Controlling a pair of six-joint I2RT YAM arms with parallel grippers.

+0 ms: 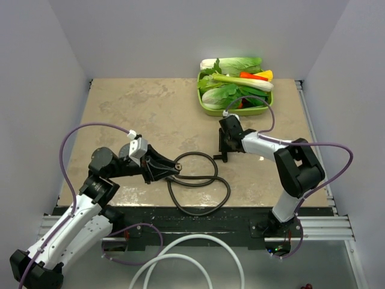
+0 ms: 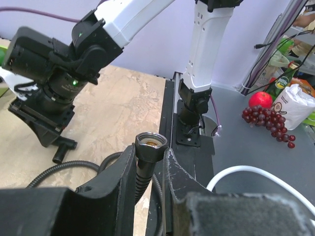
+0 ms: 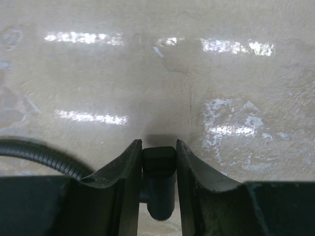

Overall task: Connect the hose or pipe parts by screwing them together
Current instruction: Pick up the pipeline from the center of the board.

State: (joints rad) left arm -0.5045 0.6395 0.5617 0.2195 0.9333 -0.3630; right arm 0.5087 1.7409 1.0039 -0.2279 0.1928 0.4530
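My left gripper (image 1: 174, 169) (image 2: 150, 153) is shut on the end of the long black hose (image 1: 199, 182), just below its hex nut (image 2: 151, 144). The nut's open mouth shows a brass inner part. The rest of the hose lies in loops on the table between the two arms. My right gripper (image 1: 224, 153) (image 3: 159, 148) points down at the table, its jaws closed against both sides of the small black T-shaped fitting (image 3: 159, 169) (image 2: 62, 148). The fitting rests on the table right of the loops, apart from the hose nut.
A green tray (image 1: 207, 109) of vegetables stands at the back right. A thick white hose (image 1: 194, 239) curls on the grey floor in front of the table. Grapes (image 2: 268, 121) and an apple (image 2: 260, 100) lie beyond the right arm's base (image 2: 193, 123).
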